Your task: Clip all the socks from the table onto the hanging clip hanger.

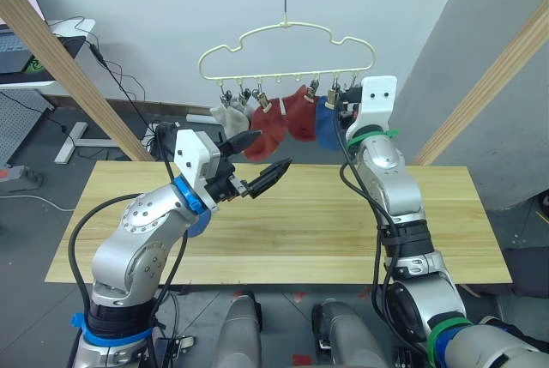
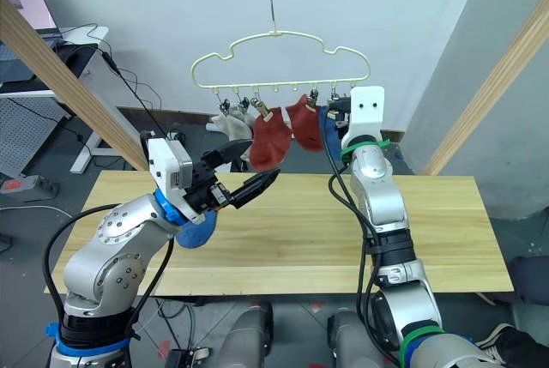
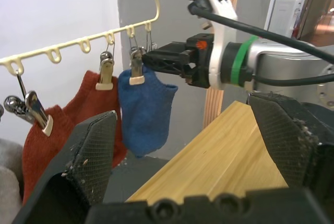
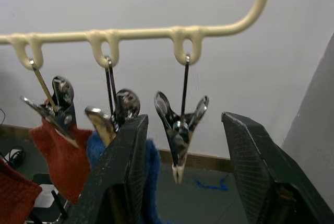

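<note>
Socks hang clipped on the yellow hanger (image 1: 286, 52) above the table (image 1: 283, 222): grey (image 1: 228, 116), two red (image 1: 271, 130), one blue (image 3: 145, 109). Another blue sock (image 2: 196, 231) lies under the left gripper (image 1: 257, 165), fingers apart. The right gripper (image 4: 182, 145), fingers spread, flanks the end clip (image 4: 180, 130).

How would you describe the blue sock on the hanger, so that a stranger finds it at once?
Find the cream wire hanger hanging above the wooden table. Follow its row of clips toward the robot's right gripper. The blue sock hangs there beside two rust-red socks; it is the one blue sock on the hanger.
</note>
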### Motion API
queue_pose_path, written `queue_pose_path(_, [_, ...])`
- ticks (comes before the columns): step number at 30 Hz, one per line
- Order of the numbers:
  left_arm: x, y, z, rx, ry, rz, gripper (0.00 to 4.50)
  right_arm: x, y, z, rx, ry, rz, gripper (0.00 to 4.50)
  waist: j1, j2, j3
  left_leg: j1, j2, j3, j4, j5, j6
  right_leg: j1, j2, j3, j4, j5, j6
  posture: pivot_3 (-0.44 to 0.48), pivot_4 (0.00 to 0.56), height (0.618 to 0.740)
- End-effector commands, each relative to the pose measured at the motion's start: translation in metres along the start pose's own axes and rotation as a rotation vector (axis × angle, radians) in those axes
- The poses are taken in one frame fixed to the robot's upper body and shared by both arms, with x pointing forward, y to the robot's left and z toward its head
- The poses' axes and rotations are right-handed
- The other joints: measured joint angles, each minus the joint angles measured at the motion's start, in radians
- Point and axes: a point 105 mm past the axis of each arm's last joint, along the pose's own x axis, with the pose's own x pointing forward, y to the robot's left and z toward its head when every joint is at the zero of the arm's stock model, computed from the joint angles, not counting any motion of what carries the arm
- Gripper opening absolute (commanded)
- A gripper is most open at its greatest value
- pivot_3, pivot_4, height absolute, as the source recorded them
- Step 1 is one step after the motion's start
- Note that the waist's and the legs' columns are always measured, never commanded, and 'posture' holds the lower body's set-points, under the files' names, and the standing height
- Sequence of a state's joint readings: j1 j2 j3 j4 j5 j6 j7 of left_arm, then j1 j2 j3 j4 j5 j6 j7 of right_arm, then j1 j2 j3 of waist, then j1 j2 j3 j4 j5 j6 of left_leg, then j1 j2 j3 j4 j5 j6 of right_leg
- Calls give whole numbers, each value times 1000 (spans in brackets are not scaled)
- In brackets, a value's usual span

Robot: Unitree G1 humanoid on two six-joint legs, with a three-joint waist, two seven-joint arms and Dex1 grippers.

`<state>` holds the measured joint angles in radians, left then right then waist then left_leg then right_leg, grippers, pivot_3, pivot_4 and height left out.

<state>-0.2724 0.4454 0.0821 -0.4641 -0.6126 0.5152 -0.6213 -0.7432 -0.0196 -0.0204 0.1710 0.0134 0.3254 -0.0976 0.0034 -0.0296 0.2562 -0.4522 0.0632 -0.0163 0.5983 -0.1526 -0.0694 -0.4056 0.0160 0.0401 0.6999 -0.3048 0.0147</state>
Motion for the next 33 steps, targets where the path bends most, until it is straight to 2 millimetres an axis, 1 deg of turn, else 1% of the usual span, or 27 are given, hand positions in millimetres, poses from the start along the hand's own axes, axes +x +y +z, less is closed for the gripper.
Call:
queue_pose_path(1, [0,-6,8,36,-20,-21,4500,4,-3,21,13,-79,-22,2334,0,0,0,0,0,0,0,0,0,0,0,0,0,0,0,134,228,740])
queue_pose_path(19, [1,-8,6,31,-12,-20,4500,5,6,29,38,-107,-6,2334,1,0,0,0,0,0,0,0,0,0,0,0,0,0,0,135,228,740])
queue_pose_path(20, [1,-8,5,33,-9,-20,4500,5,6,29,38,-108,-5,1952,1,0,0,0,0,0,0,0,0,0,0,0,0,0,0,135,228,740])
queue_pose_path(21, [1,-8,4,35,-6,-22,4500,5,6,30,35,-112,-2,1725,1,0,0,0,0,0,0,0,0,0,0,0,0,0,0,135,228,740])
queue_pose_path(24, [1,-10,3,37,-2,-25,4500,5,6,30,29,-116,0,699,1,0,0,0,0,0,0,0,0,0,0,0,0,0,0,137,229,740])
queue_pose_path(26, [1,-11,3,36,-1,-26,4500,5,6,30,28,-115,-1,173,1,0,0,0,0,0,0,0,0,0,0,0,0,0,0,138,231,740])
queue_pose_path(27, [1,-11,3,35,-1,-26,4500,5,6,30,28,-114,-1,18,1,0,0,0,0,0,0,0,0,0,0,0,0,0,0,138,231,740])
queue_pose_path(31, [1,-11,2,31,0,-24,4500,5,0,31,5,-118,4,18,1,0,0,0,0,0,0,0,0,0,0,0,0,0,0,138,233,740])
queue_pose_path(33, [0,-8,-1,23,7,-4,4500,6,-6,31,-8,-103,22,18,4,0,0,0,0,0,0,0,0,0,0,0,0,0,0,133,233,740])
